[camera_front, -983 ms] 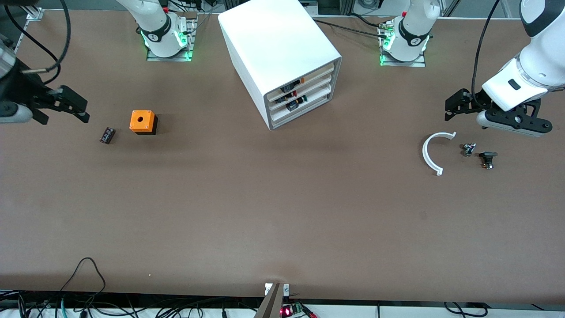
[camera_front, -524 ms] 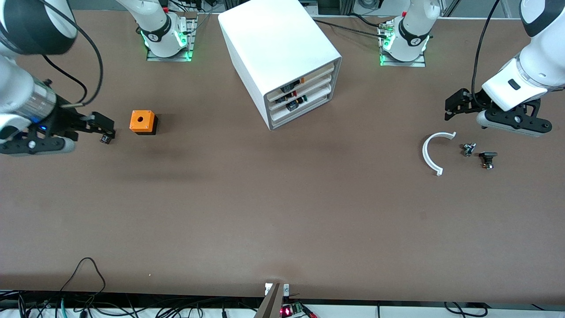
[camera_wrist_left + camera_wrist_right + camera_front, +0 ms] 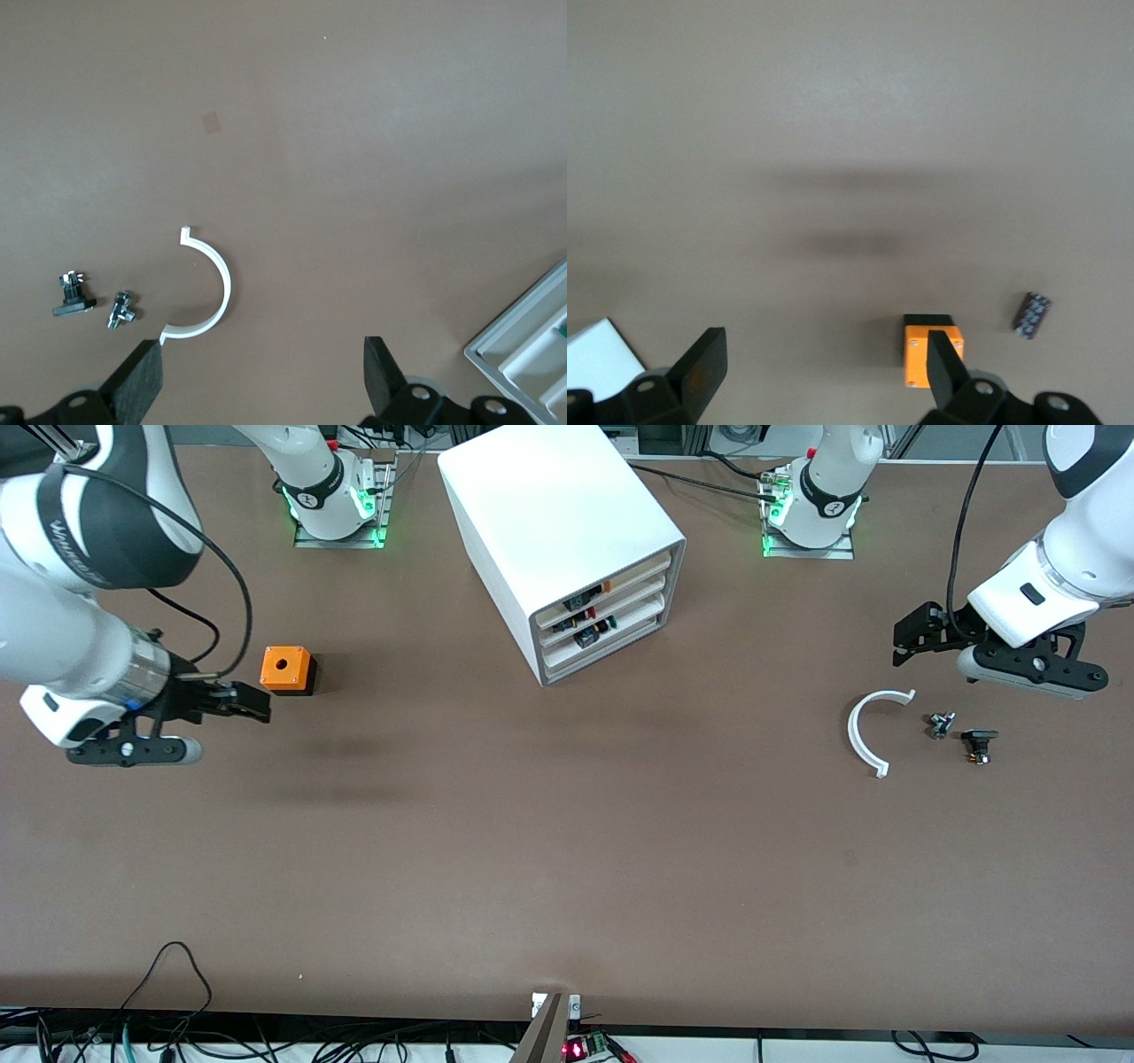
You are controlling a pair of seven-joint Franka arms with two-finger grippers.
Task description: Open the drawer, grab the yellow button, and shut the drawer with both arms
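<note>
The white three-drawer cabinet [image 3: 567,531] stands at the middle of the table near the bases, with all drawers shut. Small dark parts show in the drawer fronts. One in the top drawer [image 3: 595,592] has an orange tip; I cannot tell if it is the button. My right gripper [image 3: 255,705] is open and empty, high over the table beside the orange cube box [image 3: 287,670]; in the right wrist view the gripper [image 3: 822,372] stands wide open with the box [image 3: 932,352] at one finger. My left gripper [image 3: 905,642] is open and empty over the table near a white arc [image 3: 870,731]; its wrist view shows the gripper [image 3: 261,381] wide open.
A small dark ribbed part [image 3: 1031,315] lies by the orange box, covered by my right hand in the front view. Two small black parts [image 3: 941,724] [image 3: 978,742] lie beside the white arc [image 3: 208,288] at the left arm's end. A cabinet corner [image 3: 532,341] shows in the left wrist view.
My right arm has swung in from the table's end toward the orange cube box and now covers the small dark part. The left arm has not moved.
</note>
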